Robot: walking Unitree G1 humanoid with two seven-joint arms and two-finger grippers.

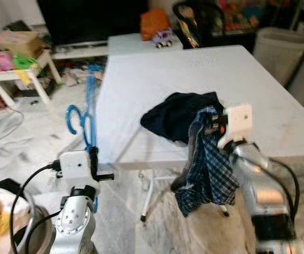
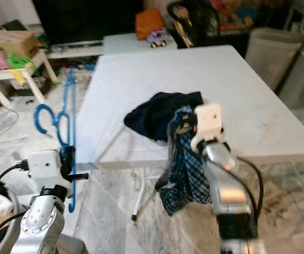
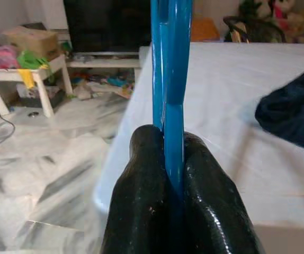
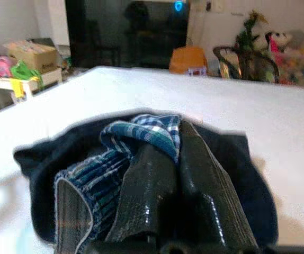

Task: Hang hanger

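Left gripper (image 3: 170,159) clamps the blue hanger (image 1: 88,114); right gripper (image 4: 176,153) pinches the plaid shirt (image 1: 207,164) over the white table (image 1: 279,106)

A garment (image 1: 181,119) lies on the near part of a table (image 1: 194,74), a shirt (image 1: 207,169) draping over its front edge. A hanger (image 1: 86,119) stands off the table's left edge; a toy car (image 1: 163,37) sits behind on a second table.

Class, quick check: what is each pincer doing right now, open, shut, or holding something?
Left pincer: shut on the blue hanger, held beside the white table.
Right pincer: shut on the plaid shirt, at the table's near edge.
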